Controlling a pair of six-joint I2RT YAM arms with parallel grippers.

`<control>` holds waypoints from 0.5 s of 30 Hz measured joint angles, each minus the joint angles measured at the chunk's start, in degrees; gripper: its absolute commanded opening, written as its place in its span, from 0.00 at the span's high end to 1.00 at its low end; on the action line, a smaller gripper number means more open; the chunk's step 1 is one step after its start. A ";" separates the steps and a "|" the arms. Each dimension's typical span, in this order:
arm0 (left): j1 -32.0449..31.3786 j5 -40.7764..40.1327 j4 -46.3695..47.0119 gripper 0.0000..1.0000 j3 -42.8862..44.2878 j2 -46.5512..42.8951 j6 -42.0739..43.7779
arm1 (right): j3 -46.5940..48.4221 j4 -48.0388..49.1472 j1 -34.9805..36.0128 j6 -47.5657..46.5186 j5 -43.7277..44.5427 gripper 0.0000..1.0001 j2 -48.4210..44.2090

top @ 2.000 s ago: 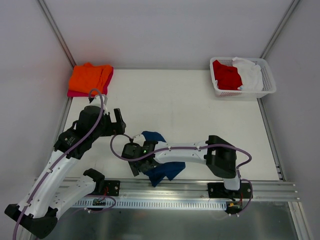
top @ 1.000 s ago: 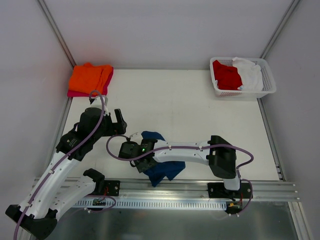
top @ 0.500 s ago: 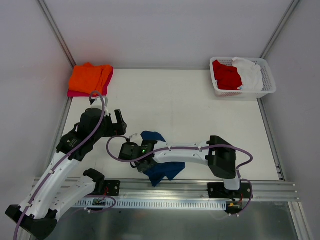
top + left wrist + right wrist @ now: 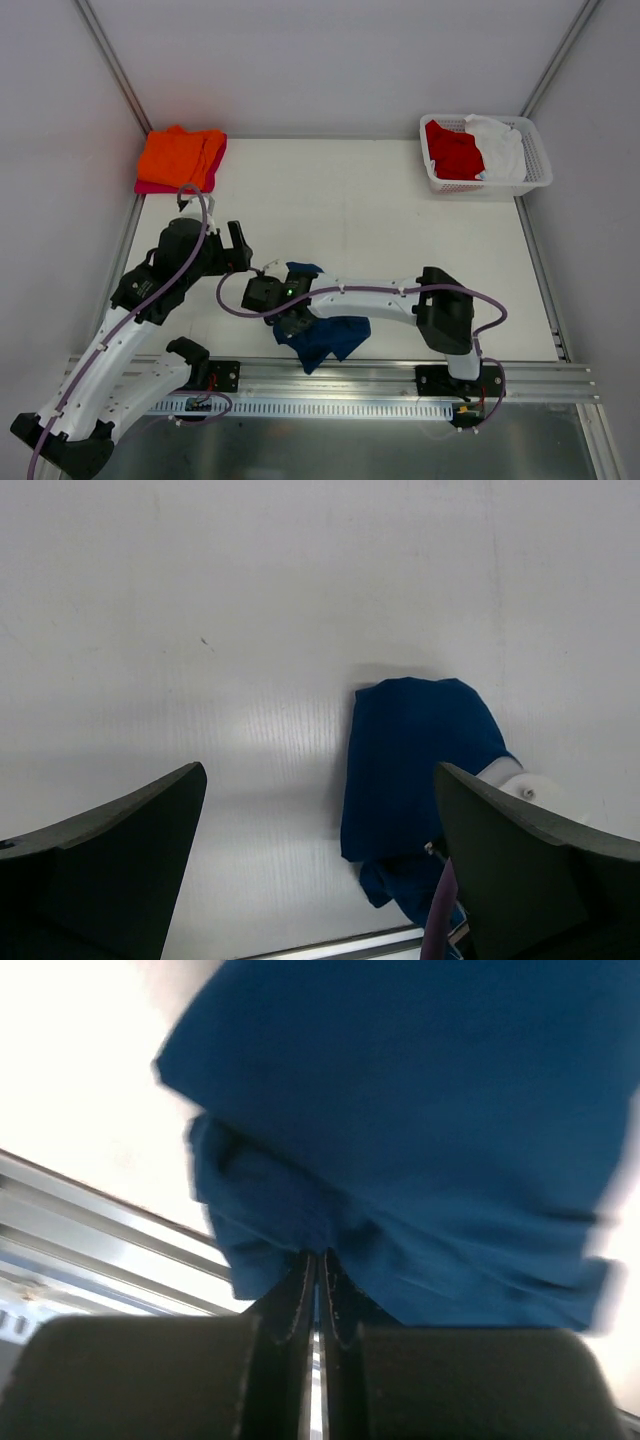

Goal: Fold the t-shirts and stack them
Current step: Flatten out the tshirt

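Observation:
The navy blue t-shirt (image 4: 330, 338) lies crumpled near the table's front edge, partly under my right arm. My right gripper (image 4: 290, 318) is shut on a fold at the shirt's left side. The right wrist view shows its jaws (image 4: 320, 1255) pressed together with blue cloth (image 4: 420, 1110) bunched at their tips. My left gripper (image 4: 237, 245) hangs open above the table to the left of the shirt, holding nothing. In the left wrist view the shirt (image 4: 410, 740) lies beyond and to the right of the gap between the wide-spread fingers (image 4: 318, 780).
An orange t-shirt (image 4: 180, 153) lies folded on a magenta-pink one (image 4: 150, 187) at the back left corner. A white lattice basket (image 4: 535, 175) at the back right holds a red shirt (image 4: 452, 150) and a white shirt (image 4: 500, 148). A metal rail (image 4: 350, 375) runs along the front edge.
The right gripper's jaws have closed onto the navy shirt, and its wrist has shifted a little to the right. The left arm has barely moved.

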 measured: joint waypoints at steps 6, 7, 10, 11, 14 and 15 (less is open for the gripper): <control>0.42 -1.22 8.13 0.01 0.94 -1.97 -2.19 | 19.12 -19.26 -7.76 -12.66 0.74 0.99 -0.57; 0.42 -1.46 10.88 0.01 1.57 -2.32 -3.17 | 24.83 -23.10 -9.29 -15.41 0.28 0.99 -0.24; 0.44 -1.42 17.51 0.01 3.96 -3.56 -4.07 | 40.04 -31.78 -13.66 -20.55 -0.07 0.99 0.17; 0.37 -0.81 16.37 0.01 3.96 -4.52 -3.43 | 45.90 -30.93 -15.87 -20.83 0.17 1.00 0.07; -0.07 3.65 9.31 0.01 -0.09 -5.40 -1.40 | 53.99 -24.48 -22.01 -22.64 2.10 1.00 -4.37; -0.07 5.35 7.96 0.01 -1.03 -4.96 -0.96 | 54.03 -23.37 -23.32 -23.32 2.84 0.99 -7.04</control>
